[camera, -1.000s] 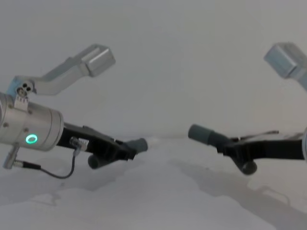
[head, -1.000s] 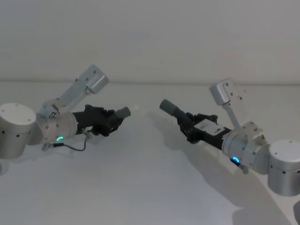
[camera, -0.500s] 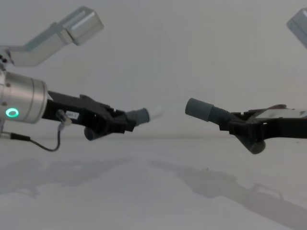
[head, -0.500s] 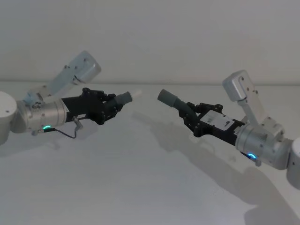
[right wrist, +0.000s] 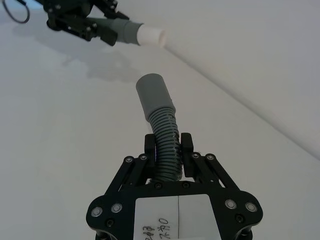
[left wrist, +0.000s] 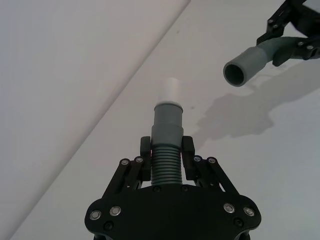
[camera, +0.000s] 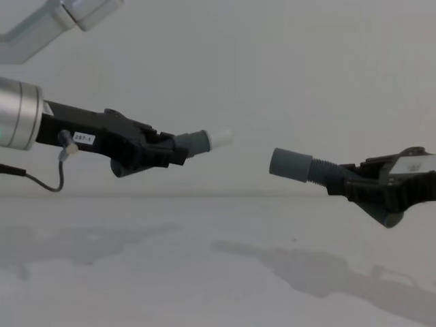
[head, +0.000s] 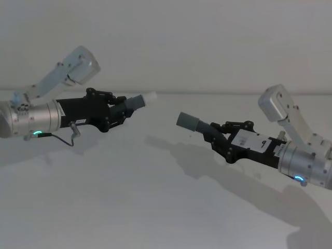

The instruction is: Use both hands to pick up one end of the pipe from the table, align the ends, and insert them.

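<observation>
Holds the white-tipped pipe piece [head: 136, 102] and the socket piece [head: 191, 123] clear above the table [head: 129, 202], facing each other yet well apart, the first higher. Pinches each by its ribbed stretch, in the left gripper [head: 123, 107] and right gripper [head: 213, 137], leaving the front of each free, likely for lining up and inserting.

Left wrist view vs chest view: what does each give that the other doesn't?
Left wrist: looks into the open socket; the left gripper clamps the tip piece on its ribs. Chest: side-on, the white tip sits higher than the socket, both above the table. Shared: the right gripper holds the socket piece; ends apart, not inserted.
</observation>
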Controlling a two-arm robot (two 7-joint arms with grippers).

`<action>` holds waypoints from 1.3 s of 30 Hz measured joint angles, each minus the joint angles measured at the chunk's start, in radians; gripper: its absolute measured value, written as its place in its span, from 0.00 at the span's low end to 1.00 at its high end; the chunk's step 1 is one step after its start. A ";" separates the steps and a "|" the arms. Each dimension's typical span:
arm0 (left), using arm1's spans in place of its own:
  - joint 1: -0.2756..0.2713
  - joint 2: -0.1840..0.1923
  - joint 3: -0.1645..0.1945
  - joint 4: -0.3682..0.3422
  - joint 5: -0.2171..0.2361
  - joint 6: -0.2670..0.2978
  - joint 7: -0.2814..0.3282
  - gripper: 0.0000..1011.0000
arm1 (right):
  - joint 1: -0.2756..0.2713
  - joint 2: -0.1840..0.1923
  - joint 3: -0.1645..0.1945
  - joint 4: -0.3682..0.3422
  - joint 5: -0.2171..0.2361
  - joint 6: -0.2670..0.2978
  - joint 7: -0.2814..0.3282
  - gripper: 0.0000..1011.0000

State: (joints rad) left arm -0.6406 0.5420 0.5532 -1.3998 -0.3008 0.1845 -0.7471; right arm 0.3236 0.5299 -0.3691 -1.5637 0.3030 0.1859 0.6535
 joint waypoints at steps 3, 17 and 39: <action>-0.004 0.007 0.000 -0.002 -0.012 -0.008 -0.021 0.35 | 0.000 0.014 -0.002 -0.003 0.004 -0.007 0.016 0.29; -0.030 0.035 0.024 -0.006 -0.061 -0.039 -0.143 0.35 | 0.001 0.059 -0.014 -0.028 0.014 -0.035 0.053 0.29; -0.058 0.049 0.064 0.002 -0.082 -0.041 -0.210 0.35 | -0.002 0.085 -0.026 -0.063 0.035 -0.045 0.058 0.29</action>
State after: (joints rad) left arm -0.6987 0.5909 0.6176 -1.3981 -0.3825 0.1431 -0.9570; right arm 0.3216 0.6149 -0.3950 -1.6266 0.3379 0.1406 0.7114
